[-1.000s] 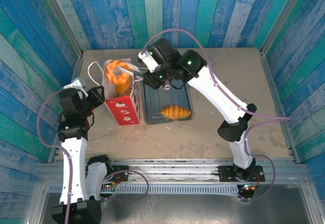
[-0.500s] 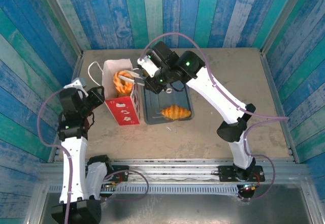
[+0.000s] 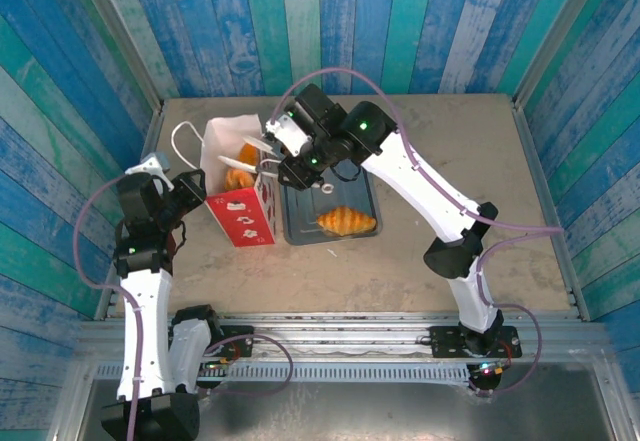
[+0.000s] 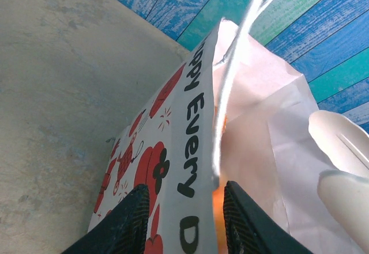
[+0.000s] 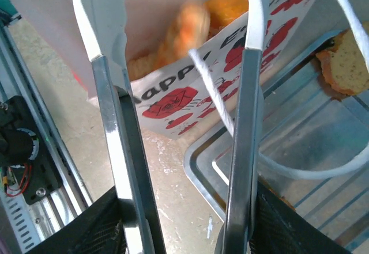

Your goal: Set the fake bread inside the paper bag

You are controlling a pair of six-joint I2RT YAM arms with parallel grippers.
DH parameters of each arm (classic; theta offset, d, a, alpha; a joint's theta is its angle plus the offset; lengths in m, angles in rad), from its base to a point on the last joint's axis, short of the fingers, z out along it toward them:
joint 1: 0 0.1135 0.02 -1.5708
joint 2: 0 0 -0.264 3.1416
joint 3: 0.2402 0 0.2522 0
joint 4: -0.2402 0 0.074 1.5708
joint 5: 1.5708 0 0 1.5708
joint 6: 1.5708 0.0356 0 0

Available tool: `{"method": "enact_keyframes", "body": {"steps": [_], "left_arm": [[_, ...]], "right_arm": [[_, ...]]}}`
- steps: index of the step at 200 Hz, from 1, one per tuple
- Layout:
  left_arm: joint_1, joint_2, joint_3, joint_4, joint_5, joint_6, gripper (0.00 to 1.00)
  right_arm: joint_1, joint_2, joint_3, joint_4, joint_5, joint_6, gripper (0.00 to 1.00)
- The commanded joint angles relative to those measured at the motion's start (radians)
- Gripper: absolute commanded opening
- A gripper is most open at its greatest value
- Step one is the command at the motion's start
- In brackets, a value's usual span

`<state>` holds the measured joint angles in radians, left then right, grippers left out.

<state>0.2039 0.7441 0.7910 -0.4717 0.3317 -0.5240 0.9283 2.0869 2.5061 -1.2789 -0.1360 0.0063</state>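
The paper bag point(image 3: 243, 216) stands upright left of the grey tray point(image 3: 300, 223). Orange pieces of fake bread point(image 3: 238, 176) lie inside it. My right gripper point(image 3: 257, 157) hovers over the bag's mouth, open, with nothing between its long metal fingers point(image 5: 109, 121). In the right wrist view an orange pastry point(image 5: 184, 26) shows blurred inside the bag point(image 5: 190, 93). A croissant point(image 3: 345, 221) rests on the tray, and a brown slice point(image 5: 346, 64) lies at the tray's far end. My left gripper point(image 4: 184, 211) is part open around the bag's left wall point(image 4: 196, 150).
The bag's white cord handles point(image 5: 219, 98) hang loose; one drapes across the tray point(image 5: 300, 144) beside my right fingers. Blue plank walls enclose the table on three sides. Bare tabletop point(image 3: 450, 161) lies right of the tray.
The ring donut that my right gripper held above the bag has dropped inside. The right fingers have opened and stand empty over the mouth. The left arm has not moved.
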Motion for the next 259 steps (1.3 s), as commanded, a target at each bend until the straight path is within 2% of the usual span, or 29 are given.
{"method": "enact_keyframes", "body": {"steps": [1,61,109,137,259], "left_arm": [[0.004,0.000,-0.011,0.025,0.004,0.018,0.38],[0.005,-0.004,-0.018,0.038,0.018,0.004,0.39],[0.005,-0.012,-0.023,0.044,0.015,0.002,0.40],[0.005,-0.011,-0.023,0.052,0.021,-0.001,0.43],[0.004,-0.020,-0.006,0.067,0.028,0.004,0.58]], "right_arm": [[-0.002,-0.009,0.046,0.002,0.043,0.000,0.54],[-0.034,-0.123,0.008,0.069,0.042,0.030,0.52],[-0.099,-0.243,-0.079,0.146,-0.025,0.085,0.48],[-0.155,-0.306,-0.143,0.168,-0.034,0.112,0.47],[-0.453,-0.577,-0.668,0.317,-0.088,0.173,0.45]]}}
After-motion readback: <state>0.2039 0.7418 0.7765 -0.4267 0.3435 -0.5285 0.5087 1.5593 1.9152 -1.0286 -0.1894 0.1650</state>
